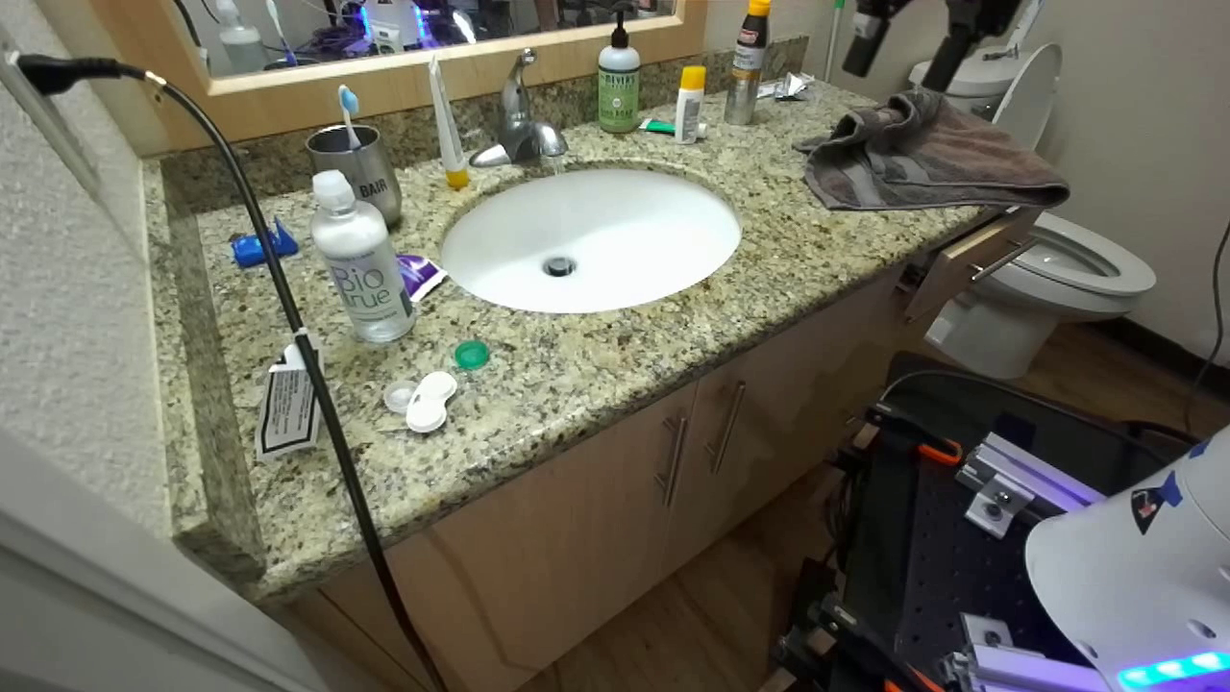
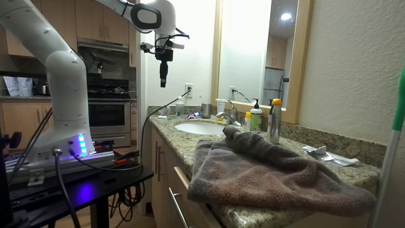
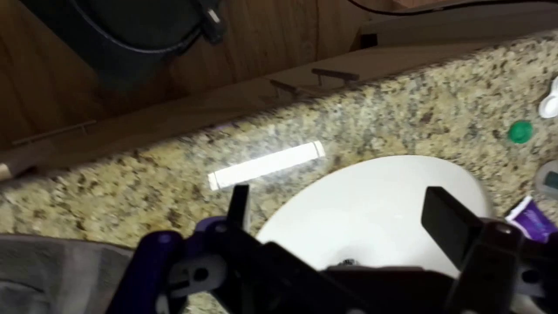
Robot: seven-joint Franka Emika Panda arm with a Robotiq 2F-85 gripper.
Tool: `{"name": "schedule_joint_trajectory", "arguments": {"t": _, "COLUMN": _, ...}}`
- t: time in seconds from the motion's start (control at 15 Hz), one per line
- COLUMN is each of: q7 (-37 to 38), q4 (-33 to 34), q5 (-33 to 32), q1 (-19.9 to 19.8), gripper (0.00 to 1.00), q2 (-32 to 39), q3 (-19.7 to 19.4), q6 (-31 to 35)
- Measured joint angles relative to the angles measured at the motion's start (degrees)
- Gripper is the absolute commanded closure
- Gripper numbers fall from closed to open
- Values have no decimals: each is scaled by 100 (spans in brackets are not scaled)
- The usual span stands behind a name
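My gripper (image 3: 336, 196) hangs well above the level of the counter (image 1: 769, 221), pointing down, its two fingers (image 3: 449, 222) spread wide with only air between them. In the wrist view the sink (image 3: 370, 196) shows through that gap, set into the counter. It is an oval, and its long axis runs lengthwise along the counter, roughly parallel to the front edge. Down in the white bowl sits the drain (image 1: 559, 266), and the faucet (image 1: 522, 144) stands at the back, its spout aimed out over the bowl.

Past one end of the sink I see a grey-brown towel (image 2: 259, 171), crumpled and hanging a little over the front edge. In that exterior view its thick fold slants down toward the lower right. Below it a drawer (image 1: 961, 264) is pulled partway out; I cannot see inside.

Past the other end stands a metal cup (image 1: 375, 183) with a toothbrush (image 1: 352, 125) in it, head up and tilted. A clear bottle (image 1: 363, 269) stands upright near the cup; I cannot tell how full it is. A white lens case (image 1: 430, 402) lies flat near a green cap (image 1: 472, 355).
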Motion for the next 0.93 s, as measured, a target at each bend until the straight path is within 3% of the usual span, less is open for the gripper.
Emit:
{"name": "schedule_joint_trajectory", "arguments": {"t": 0.2, "q7": 323, "q4": -294, "q5": -71, "q1": -599, "gripper": 0, "q2": -197, "q3": -230, "q6": -93}}
{"name": "schedule_joint_trajectory", "arguments": {"t": 0.53, "q7": 651, "q4": -326, "q5": -38, "q1": -655, "gripper": 0, "q2": -271, "q3": -234, "q6": -153}}
{"name": "schedule_joint_trajectory", "arguments": {"t": 0.67, "q7": 1113, "q4": -310, "q5": -98, "q1": -695, "gripper": 0, "q2": -181, "q3": -154, "q6": -57}}
{"name": "schedule_joint_trajectory", "arguments": {"t": 0.93, "q7": 1752, "q4": -337, "q5": -556, "q1": -1302, "gripper": 0, "q2": 276, "q3": -295, "q6": 321}}
